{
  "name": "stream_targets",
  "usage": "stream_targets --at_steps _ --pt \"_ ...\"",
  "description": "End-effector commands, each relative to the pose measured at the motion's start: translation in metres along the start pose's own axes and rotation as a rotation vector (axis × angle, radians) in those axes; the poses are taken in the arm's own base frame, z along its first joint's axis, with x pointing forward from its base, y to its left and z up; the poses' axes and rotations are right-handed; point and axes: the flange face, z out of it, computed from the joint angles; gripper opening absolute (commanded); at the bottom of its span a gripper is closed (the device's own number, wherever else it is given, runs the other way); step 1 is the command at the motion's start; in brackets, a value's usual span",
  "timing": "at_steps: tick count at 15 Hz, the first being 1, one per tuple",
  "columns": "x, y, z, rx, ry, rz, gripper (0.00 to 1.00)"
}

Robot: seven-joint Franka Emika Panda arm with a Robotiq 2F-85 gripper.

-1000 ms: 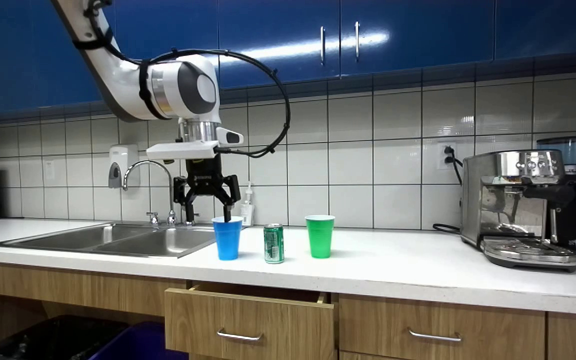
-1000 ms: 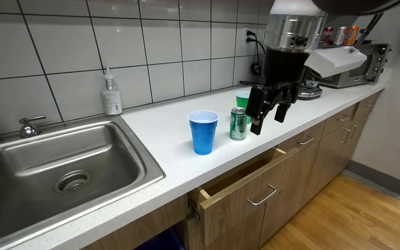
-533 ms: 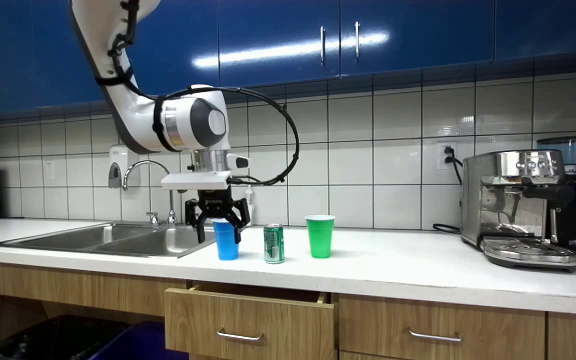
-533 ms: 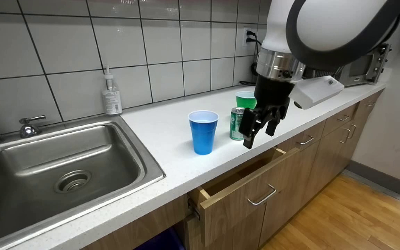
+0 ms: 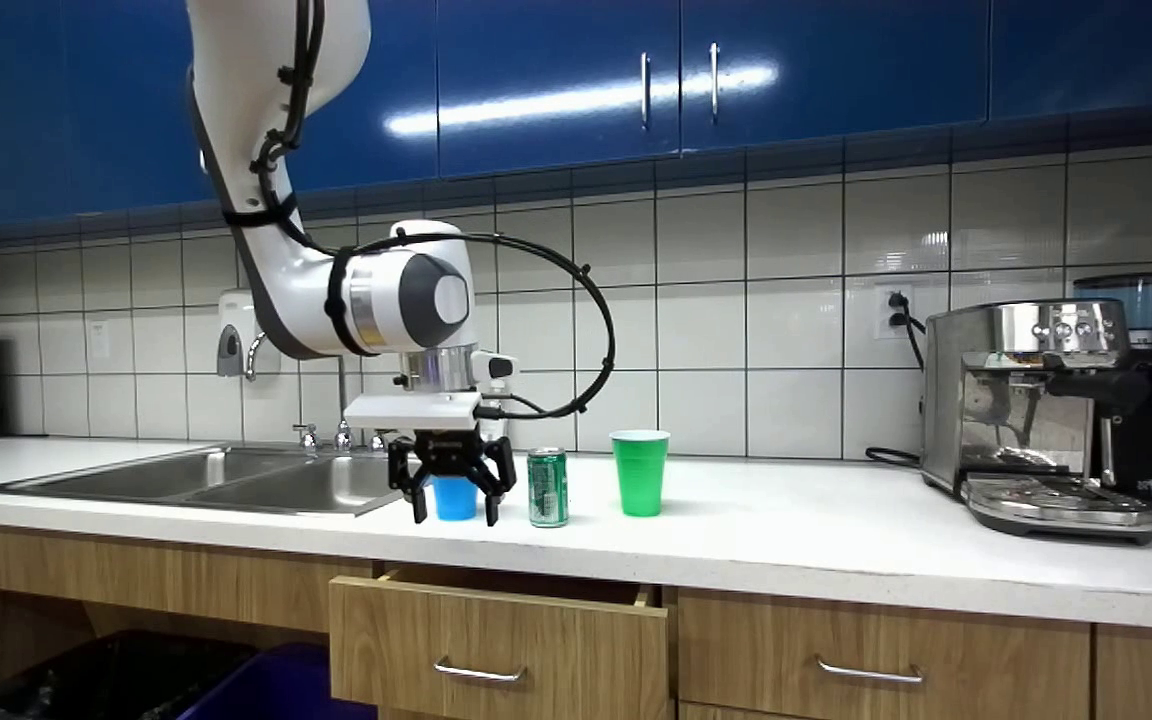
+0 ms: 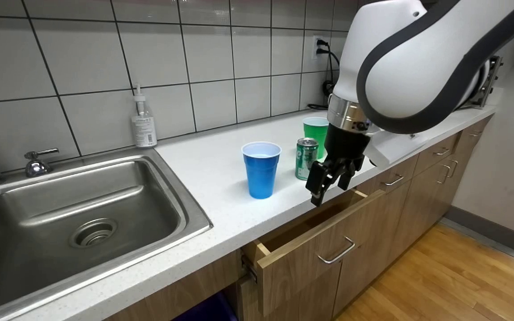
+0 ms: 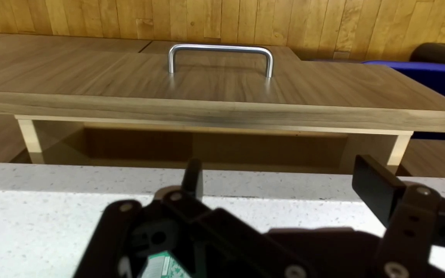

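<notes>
By the counter edge [image 7: 276, 185] and open drawer [image 5: 501, 635], hand [image 5: 456, 517] spread wide.

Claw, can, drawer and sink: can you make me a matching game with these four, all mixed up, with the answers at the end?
Things
1. Claw
2. Can
3. Drawer
4. Sink

Places and states
A. Pulled out
B. Between the blue cup and the green cup
C. Silver, set into the counter
D. Jaws apart, gripping nothing

Right pairs: 1-D, 2-B, 3-A, 4-C
</notes>
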Motion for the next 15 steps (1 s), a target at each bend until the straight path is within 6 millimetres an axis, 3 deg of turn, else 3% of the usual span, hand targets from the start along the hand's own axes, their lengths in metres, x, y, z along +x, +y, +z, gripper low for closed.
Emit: stream_targets --at_steps 1,11,15 --pt "0.001 0.000 0.000 0.000 0.000 0.000 1.00" --pt "0.001 0.000 -0.001 0.000 0.002 -0.001 1.00" --pt "-0.004 0.003 0.021 0.010 0.004 0.001 1.00"
